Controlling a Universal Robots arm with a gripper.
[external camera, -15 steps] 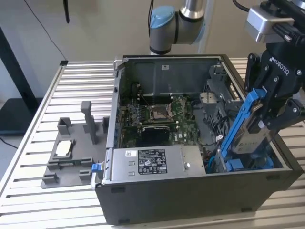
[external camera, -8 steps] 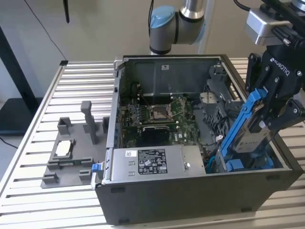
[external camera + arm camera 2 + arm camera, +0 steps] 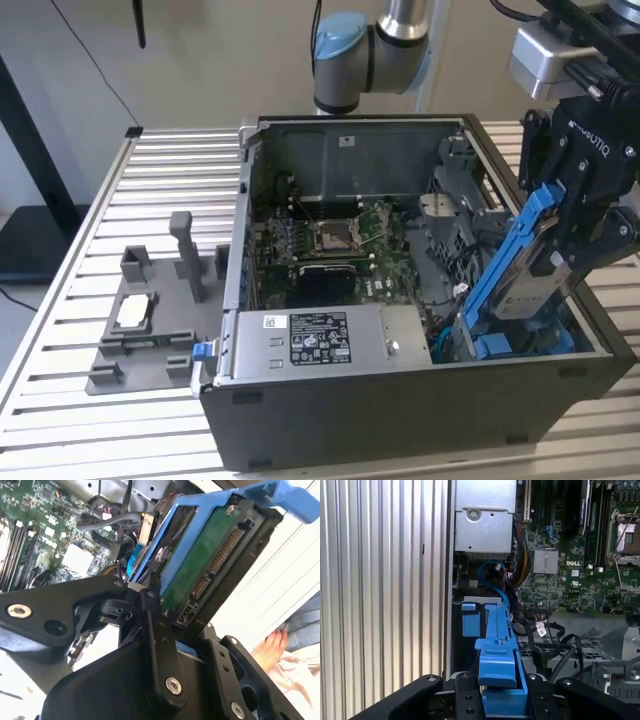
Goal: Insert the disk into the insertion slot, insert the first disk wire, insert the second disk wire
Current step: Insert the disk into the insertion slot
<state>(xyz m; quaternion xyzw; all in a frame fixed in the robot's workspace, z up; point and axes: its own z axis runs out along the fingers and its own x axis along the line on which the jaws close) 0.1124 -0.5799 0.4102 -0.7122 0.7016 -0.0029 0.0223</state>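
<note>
Black hand, silver arm, blue cap

tool holding tilted disk, over case

Soft, even light fills the exterior view: the ribbed tabletop is pale and bright with only faint shadows, while the inside of the computer case sits in shade. In the second wrist view the tabletop beyond the disk is blown out white, and the black tool gripping it is nearly a silhouette. In the first wrist view glare streaks the tabletop ribs.
</note>
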